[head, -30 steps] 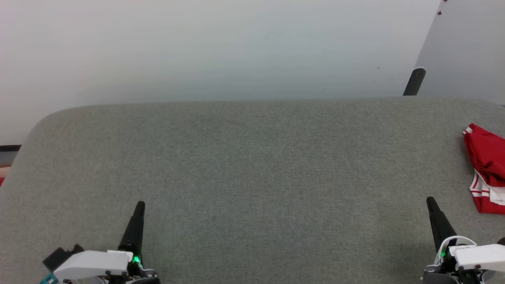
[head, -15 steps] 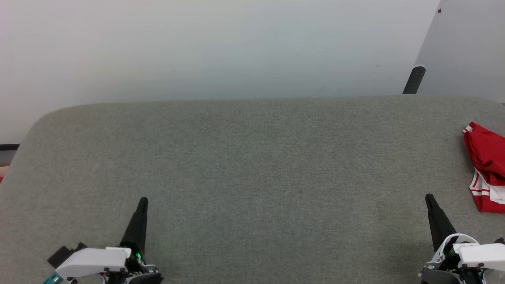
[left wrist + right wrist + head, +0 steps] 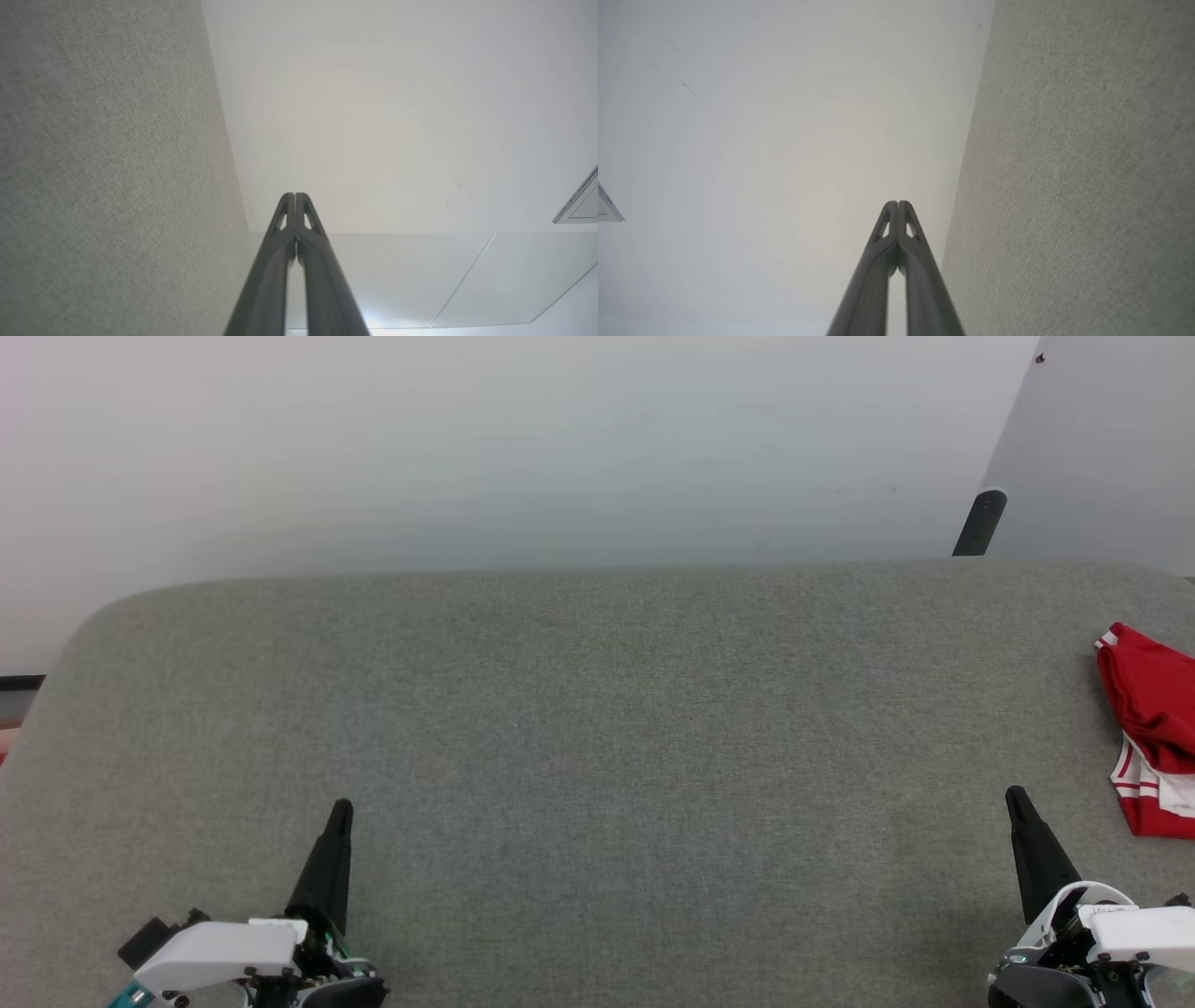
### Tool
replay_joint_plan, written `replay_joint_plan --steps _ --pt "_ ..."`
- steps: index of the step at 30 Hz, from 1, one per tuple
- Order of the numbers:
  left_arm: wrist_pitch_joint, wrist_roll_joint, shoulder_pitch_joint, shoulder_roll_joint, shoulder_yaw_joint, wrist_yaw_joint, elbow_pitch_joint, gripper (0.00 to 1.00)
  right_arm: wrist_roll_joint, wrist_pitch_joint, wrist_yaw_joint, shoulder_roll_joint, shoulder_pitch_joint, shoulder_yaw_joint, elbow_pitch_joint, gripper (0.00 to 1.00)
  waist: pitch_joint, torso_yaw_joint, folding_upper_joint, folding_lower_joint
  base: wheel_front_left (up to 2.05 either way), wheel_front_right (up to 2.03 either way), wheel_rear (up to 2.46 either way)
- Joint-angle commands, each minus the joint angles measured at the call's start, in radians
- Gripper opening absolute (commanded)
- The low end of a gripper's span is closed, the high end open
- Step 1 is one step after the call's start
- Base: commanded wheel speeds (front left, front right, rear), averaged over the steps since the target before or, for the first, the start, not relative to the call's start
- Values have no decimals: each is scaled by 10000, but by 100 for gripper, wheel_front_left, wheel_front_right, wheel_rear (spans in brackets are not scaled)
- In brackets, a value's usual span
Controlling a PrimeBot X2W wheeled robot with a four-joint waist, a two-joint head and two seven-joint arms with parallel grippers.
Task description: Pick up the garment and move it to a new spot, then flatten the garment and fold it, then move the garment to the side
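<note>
The left gripper (image 3: 341, 807) and right gripper (image 3: 1013, 795) each have long, matte dark-grey fingers (image 3: 317, 280) tapering to a point (with a small triangular cut-out near each tip). Behind them sit smooth white wrist shells (image 3: 219, 952) over black hardware with small screws; a teal tab (image 3: 126, 997) edges the left one.

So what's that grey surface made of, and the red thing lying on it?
The grey surface looks like matte woven fabric: a fine flecked weave shows. The red shirt seems a soft, smooth knit cloth, going by its limp folds.
</note>
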Motion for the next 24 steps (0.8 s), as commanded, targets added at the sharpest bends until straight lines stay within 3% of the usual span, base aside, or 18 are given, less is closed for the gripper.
replay_joint_plan --steps 1,24 --pt "27 -20 -87 -3 27 -32 13 0 50 13 4 30 -26 -6 2 0 0 0 0 -1 0 0 0" --pt "23 -24 -85 -2 25 -32 13 0 52 13 4 27 -26 -3 2 0 0 0 0 -1 0 0 0"
